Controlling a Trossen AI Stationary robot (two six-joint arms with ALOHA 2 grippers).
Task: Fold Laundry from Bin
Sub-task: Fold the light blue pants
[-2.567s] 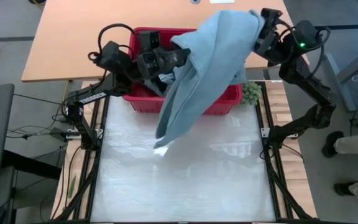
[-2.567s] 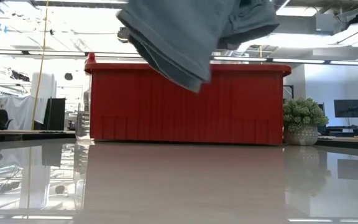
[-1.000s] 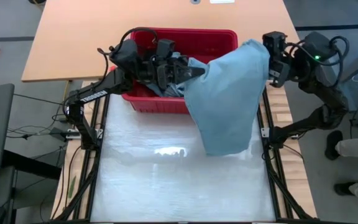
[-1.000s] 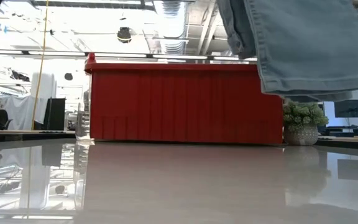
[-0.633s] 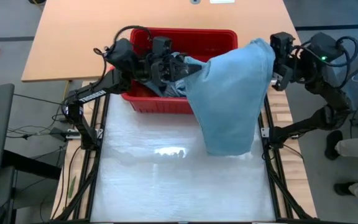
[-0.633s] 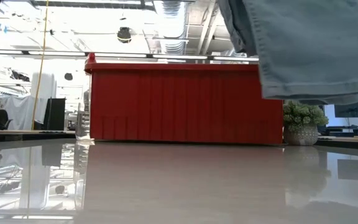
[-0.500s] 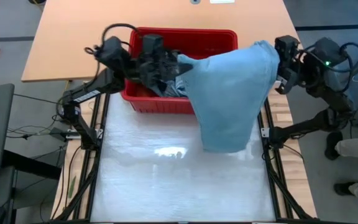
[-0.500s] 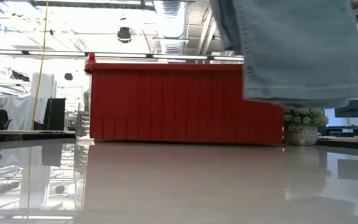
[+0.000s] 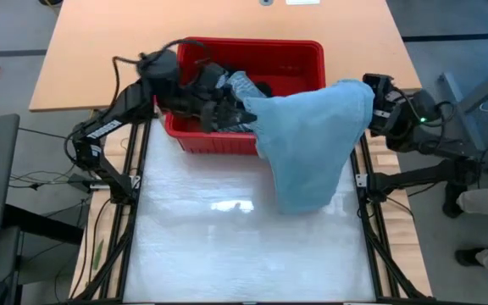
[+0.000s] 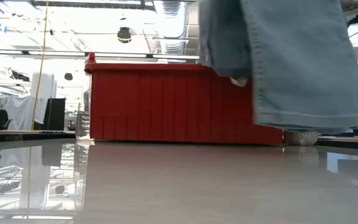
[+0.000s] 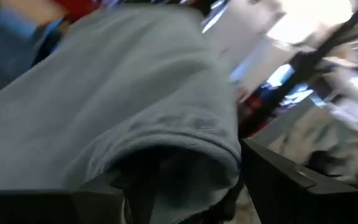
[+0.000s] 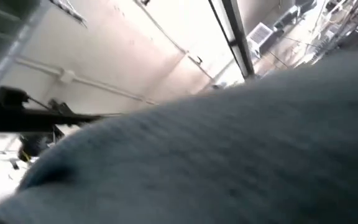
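Your right gripper (image 9: 371,100) sits off the right end of the bin (image 9: 299,52), above the right edge of the worktop (image 9: 227,254), pinched shut on one corner of the light blue garment (image 9: 307,144). Your left gripper (image 9: 227,106) is over the bin's front wall; its fingers are partly apart. The garment stretches between the two grippers and hangs down in front of the bin's right half, its lower hem clear of the worktop in the low view. More laundry (image 9: 257,85), dark and blue, lies in the bin. The bin stands at the worktop's far edge.
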